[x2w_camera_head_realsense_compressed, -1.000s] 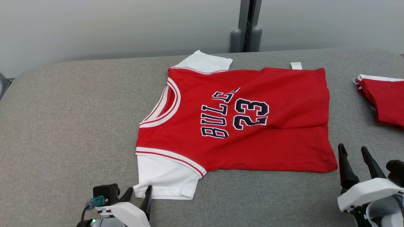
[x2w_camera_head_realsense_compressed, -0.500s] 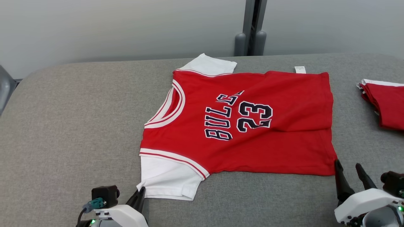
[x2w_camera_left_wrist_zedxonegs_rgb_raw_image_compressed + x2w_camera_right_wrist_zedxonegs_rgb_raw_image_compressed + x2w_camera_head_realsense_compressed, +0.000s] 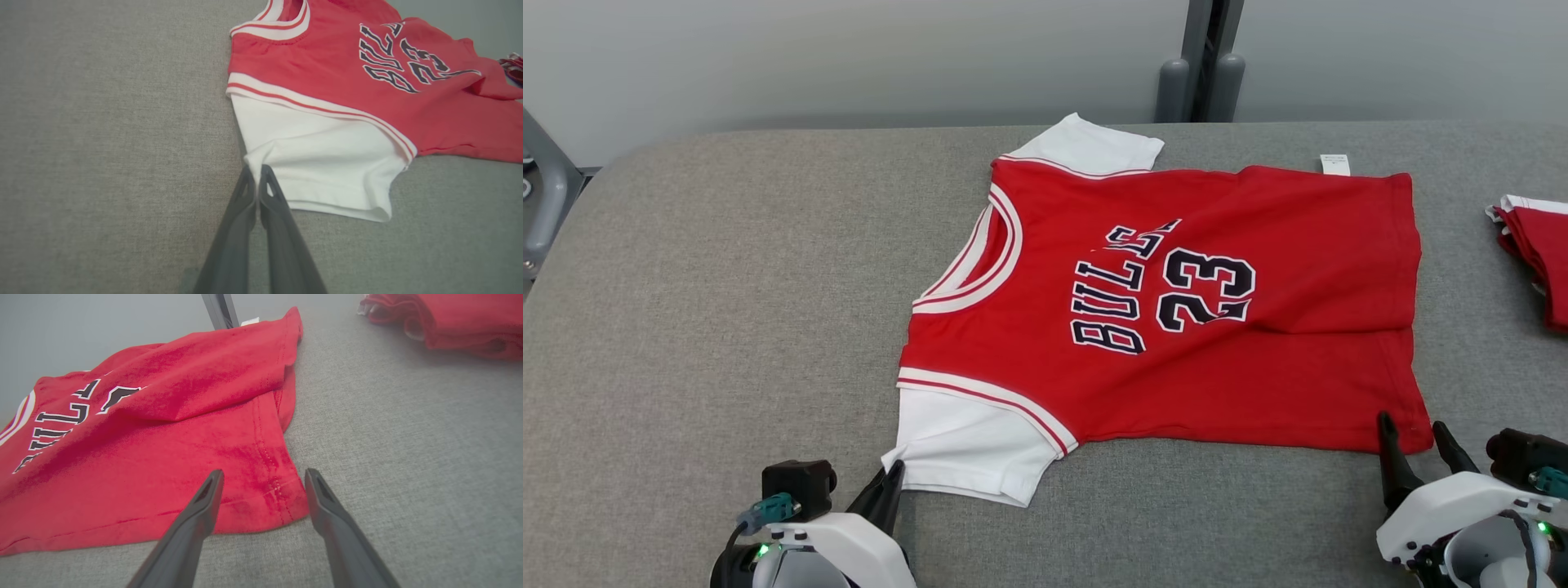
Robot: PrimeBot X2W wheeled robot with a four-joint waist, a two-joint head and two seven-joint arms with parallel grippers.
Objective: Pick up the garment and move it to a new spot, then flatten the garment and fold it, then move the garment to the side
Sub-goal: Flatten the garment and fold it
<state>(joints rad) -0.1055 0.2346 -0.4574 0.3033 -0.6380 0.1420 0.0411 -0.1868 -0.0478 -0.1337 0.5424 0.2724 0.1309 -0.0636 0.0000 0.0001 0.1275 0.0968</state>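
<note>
The red, white-sleeved jersey (image 3: 1176,359) lies spread centrally on the grey fabric bench (image 3: 727,286). The left gripper (image 3: 256,173) clamps its sleeve corner; the right gripper (image 3: 264,473), jaws apart, straddles the hem corner, probably for a joint lift.

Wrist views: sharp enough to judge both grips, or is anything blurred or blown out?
Left wrist view: soft throughout, left claw blurred near the lens, white sleeve bright but its hem readable. Right wrist view: right claw slightly soft, jersey hem stitching clear, folded pile hazy.

folded red pile (image 3: 1535,257) half off-frame
</note>
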